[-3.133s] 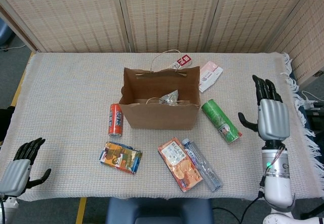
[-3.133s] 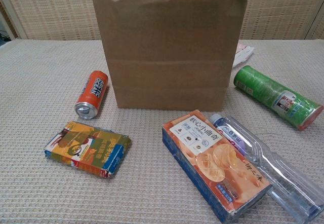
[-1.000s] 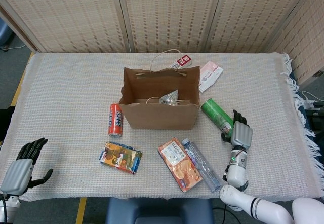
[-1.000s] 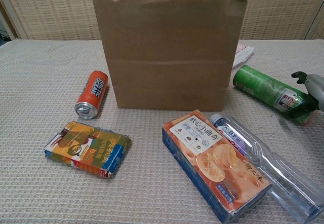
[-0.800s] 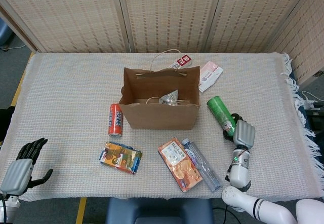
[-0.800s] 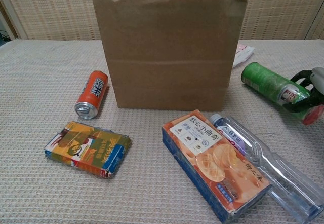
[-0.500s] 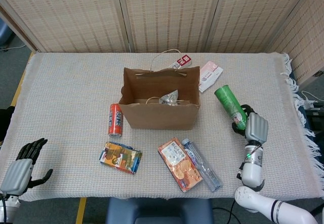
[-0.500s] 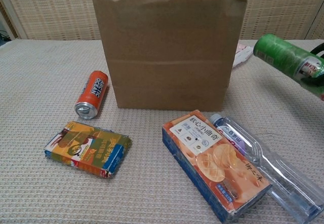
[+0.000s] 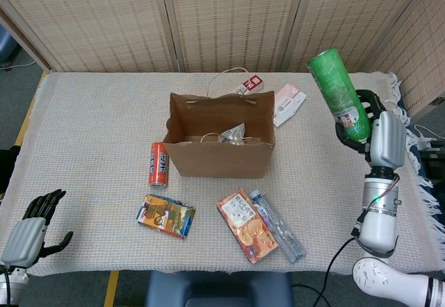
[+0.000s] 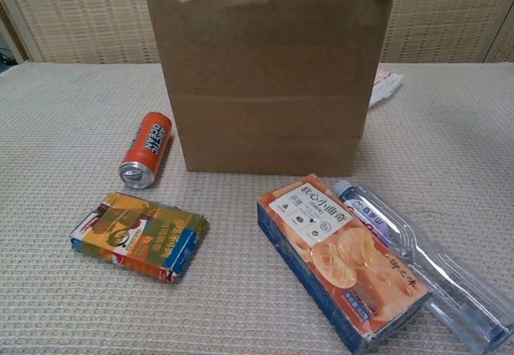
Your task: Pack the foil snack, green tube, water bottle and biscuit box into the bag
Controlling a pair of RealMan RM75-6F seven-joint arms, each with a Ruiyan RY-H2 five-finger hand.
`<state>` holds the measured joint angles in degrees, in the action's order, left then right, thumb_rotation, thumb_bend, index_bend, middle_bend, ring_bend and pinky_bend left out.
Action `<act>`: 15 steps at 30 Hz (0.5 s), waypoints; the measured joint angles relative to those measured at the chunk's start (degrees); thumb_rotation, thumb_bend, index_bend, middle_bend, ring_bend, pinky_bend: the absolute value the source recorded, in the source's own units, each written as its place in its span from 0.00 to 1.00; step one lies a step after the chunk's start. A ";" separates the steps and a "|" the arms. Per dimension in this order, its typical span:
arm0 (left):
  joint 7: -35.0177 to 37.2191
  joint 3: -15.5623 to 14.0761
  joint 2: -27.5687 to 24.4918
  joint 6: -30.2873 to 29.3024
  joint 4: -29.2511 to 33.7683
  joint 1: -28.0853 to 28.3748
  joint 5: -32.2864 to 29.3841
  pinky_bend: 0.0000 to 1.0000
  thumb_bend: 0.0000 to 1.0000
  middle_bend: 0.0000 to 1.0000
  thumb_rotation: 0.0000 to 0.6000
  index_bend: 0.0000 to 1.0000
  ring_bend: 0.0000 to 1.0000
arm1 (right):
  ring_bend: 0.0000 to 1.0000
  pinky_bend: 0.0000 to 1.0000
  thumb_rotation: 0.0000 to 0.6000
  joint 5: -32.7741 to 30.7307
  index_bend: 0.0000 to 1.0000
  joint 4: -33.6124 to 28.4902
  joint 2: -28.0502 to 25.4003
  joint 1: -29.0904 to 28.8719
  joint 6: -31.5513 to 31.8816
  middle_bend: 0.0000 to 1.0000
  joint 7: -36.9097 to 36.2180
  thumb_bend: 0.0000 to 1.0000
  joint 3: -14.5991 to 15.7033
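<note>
My right hand (image 9: pixel 375 137) grips the green tube (image 9: pixel 338 94) by its lower end and holds it high above the table's right side, tilted with its top toward the back left. The open brown paper bag (image 9: pixel 220 155) (image 10: pixel 265 82) stands mid-table with the foil snack (image 9: pixel 233 135) inside. In front of the bag the orange biscuit box (image 9: pixel 246 224) (image 10: pixel 341 259) and the clear water bottle (image 9: pixel 277 224) (image 10: pixel 426 267) lie side by side. My left hand (image 9: pixel 28 229) hovers open at the near left corner. The chest view shows no hand.
An orange can (image 9: pixel 159 163) (image 10: pixel 146 149) lies left of the bag. A colourful snack pack (image 9: pixel 165 215) (image 10: pixel 138 234) sits in front of it. A white-pink packet (image 9: pixel 288 103) and a red tag (image 9: pixel 250 84) lie behind the bag. The table's fringed edge (image 9: pixel 410 154) runs on the right.
My right hand came down on the green tube, took hold of it and lifted it up and to the right, out of the chest view. The left hand stayed still.
</note>
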<state>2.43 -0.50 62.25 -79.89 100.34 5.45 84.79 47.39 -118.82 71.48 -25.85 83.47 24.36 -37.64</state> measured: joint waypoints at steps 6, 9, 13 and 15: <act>0.43 0.05 -0.16 -0.06 -0.10 -0.06 -0.12 0.01 0.33 0.00 1.00 0.00 0.00 | 0.60 0.79 1.00 2.22 0.62 -7.25 -1.87 -7.46 0.82 0.58 9.71 0.47 -1.44; 0.70 0.01 -0.29 -0.06 -0.12 -0.07 0.00 0.01 0.33 0.00 1.00 0.00 0.00 | 0.60 0.78 1.00 3.50 0.62 -9.22 -1.04 -11.72 1.08 0.58 14.98 0.47 -0.05; 0.94 -0.14 -0.41 -0.33 -0.10 -0.19 0.42 0.01 0.33 0.00 1.00 0.00 0.00 | 0.60 0.78 1.00 5.12 0.62 -9.41 1.66 -16.64 1.37 0.58 21.31 0.47 3.66; 1.10 -0.15 -0.45 -0.32 -0.11 -0.21 0.40 0.01 0.33 0.00 1.00 0.00 0.00 | 0.60 0.77 1.00 6.22 0.62 -8.32 2.84 -18.51 1.32 0.58 24.68 0.47 5.78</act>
<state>3.53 -0.66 61.80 -80.21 100.22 5.23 85.19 53.61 -127.14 74.32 -44.36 84.79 49.04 -31.86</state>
